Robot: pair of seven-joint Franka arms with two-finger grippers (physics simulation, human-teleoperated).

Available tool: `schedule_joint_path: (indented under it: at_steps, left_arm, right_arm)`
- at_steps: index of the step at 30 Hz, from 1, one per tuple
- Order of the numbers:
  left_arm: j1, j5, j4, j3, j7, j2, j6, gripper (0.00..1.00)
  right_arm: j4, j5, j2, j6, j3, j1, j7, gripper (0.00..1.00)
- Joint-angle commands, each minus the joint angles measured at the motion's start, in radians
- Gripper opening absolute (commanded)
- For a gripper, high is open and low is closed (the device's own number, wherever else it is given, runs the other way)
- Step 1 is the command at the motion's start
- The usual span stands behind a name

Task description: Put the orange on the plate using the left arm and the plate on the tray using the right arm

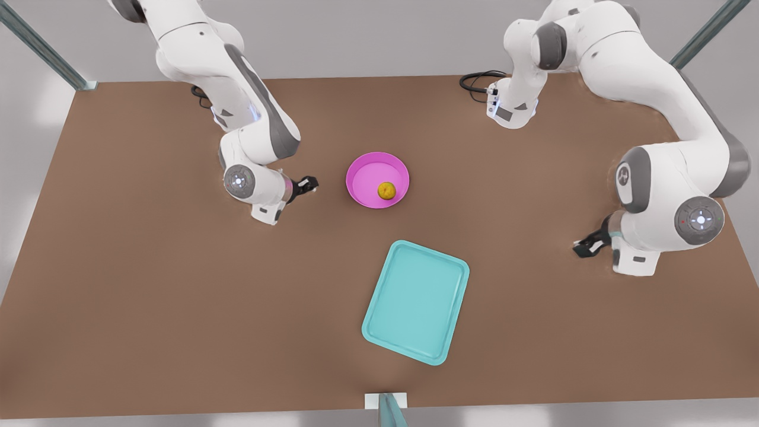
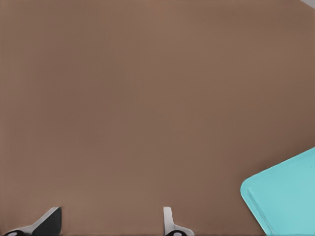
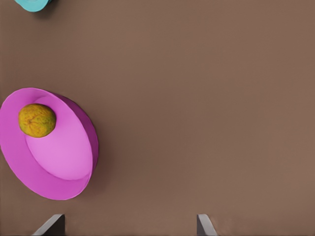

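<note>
The orange (image 1: 386,190) already lay inside the pink plate (image 1: 362,178), which sat on the brown counter (image 1: 148,296) well apart from the teal tray (image 1: 415,301). So the first step looked done, and the plate's transfer was the step in hand.

The right gripper (image 1: 305,185), on the front view's left near the plate, had its jaws spread and empty. Next it would need to close on the plate's rim and carry it level to the tray.

The left gripper (image 1: 585,246) waited near the tray, jaws likewise released.
</note>
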State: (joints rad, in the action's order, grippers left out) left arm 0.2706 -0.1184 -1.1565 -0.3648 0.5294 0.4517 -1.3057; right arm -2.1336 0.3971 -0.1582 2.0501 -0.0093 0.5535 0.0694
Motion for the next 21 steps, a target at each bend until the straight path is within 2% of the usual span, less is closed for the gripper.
schedule_joint_path:
  at_steps: [1,2,3,4,7,21]
  left_arm:
    - [-0.214,0.225,-0.208,0.311,-0.628,-0.206,-0.125,1.0]
    - [-0.263,0.23,-0.348,0.383,-0.638,-0.318,-0.352,1.0]
    - [-0.257,0.226,-0.364,0.385,-0.634,-0.324,-0.354,1.0]
    - [-0.251,0.224,-0.296,0.391,-0.622,-0.301,-0.231,1.0]
    - [-0.249,0.221,-0.288,0.388,-0.608,-0.298,-0.132,1.0]
    - [-0.258,0.19,-0.264,0.368,-0.615,-0.314,-0.152,1.0]
  right_arm:
    - [-0.049,0.097,-0.027,0.377,0.0,0.082,-0.344,1.0]
    - [-0.049,0.097,-0.047,0.397,0.002,0.082,-0.344,1.0]
    - [-0.066,0.137,-0.05,0.427,0.002,0.095,-0.342,1.0]
    - [-0.081,0.183,-0.058,0.475,0.002,0.126,-0.339,1.0]
    - [-0.111,0.249,-0.13,0.605,0.002,0.235,-0.344,1.0]
    - [-0.123,0.276,-0.195,0.617,0.002,0.333,-0.356,1.0]
